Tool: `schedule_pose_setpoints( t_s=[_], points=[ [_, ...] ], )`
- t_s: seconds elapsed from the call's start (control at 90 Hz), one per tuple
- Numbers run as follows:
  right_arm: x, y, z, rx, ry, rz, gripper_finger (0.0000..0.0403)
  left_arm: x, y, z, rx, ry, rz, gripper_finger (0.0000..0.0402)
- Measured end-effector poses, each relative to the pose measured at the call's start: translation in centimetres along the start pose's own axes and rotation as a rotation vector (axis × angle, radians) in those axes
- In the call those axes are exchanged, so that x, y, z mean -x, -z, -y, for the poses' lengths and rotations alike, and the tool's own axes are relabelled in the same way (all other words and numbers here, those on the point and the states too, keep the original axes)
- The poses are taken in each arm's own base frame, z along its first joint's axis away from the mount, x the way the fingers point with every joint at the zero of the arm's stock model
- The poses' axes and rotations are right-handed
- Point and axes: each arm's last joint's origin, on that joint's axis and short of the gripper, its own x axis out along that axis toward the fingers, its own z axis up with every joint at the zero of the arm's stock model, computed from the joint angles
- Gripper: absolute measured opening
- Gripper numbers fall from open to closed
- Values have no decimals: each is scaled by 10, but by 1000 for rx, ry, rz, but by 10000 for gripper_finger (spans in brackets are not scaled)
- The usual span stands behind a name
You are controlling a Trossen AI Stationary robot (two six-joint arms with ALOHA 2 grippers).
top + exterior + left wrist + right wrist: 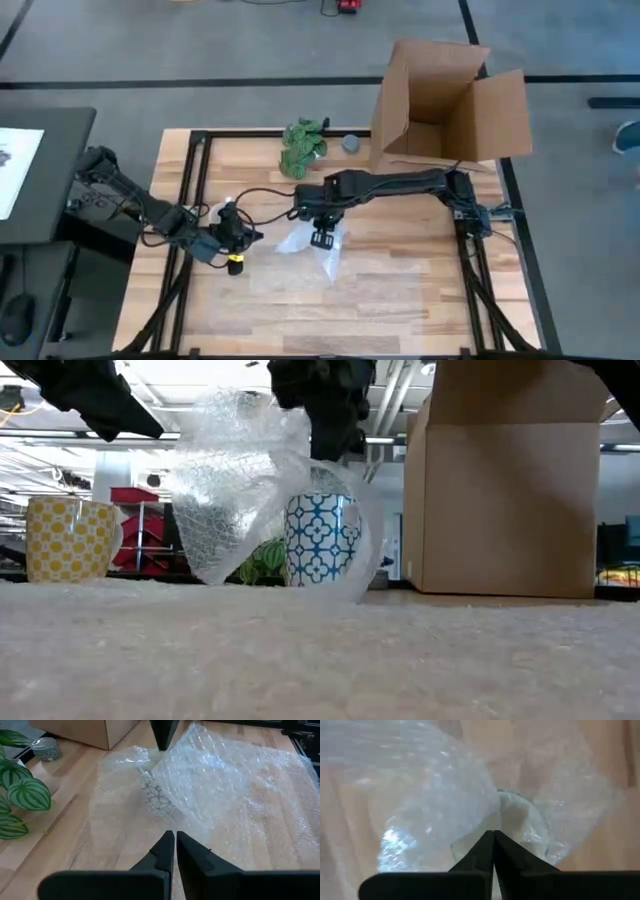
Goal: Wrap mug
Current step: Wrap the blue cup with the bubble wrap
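- Step in hand: folding wrap (pixel 312 246) over the mug (pixel 322 540). The right gripper (pixel 321 238), fingers pressed together on nothing, hangs just above the mug rim at table centre.
- Mug: upright, long axis vertical, mouth up; half draped (blue pattern shows through in the low view).
- Left gripper (pixel 234 238), at 9 o'clock of the mug, fingers pressed together on nothing, waits.
- Next, in my judgement: carry the flap across the rim without tipping the mug.
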Motion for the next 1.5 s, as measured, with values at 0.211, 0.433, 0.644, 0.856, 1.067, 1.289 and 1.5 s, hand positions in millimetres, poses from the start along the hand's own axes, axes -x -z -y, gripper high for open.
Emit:
schedule_pose_setpoints(
  t_s=[0.211, 0.433, 0.644, 0.856, 1.067, 1.289, 1.5],
  points=[
    [-32, 3, -10, 40, -34, -91, 0, 0, 0, 0, -3, -2, -3, 0],
    [-70, 4, -1, 19, -13, -186, 0, 0, 0, 0, -1, -1, -3, 0],
    [-86, 5, 7, 34, -3, -224, 0, 0, 0, 0, 2, -1, -4, 0],
    [-77, 5, 4, 53, 9, -222, 0, 0, 0, 0, 4, -2, -4, 0],
    [-30, 4, 0, 57, 16, -184, 0, 0, 0, 0, 6, -1, -2, 0],
    [8, 8, -2, 41, 109, -104, 0, 0, 0, 0, 5, -1, -3, 0],
    [12, 4, 1, -1, 265, -24, 0, 0, 0, 0, 5, -1, -3, 0]
  ],
)
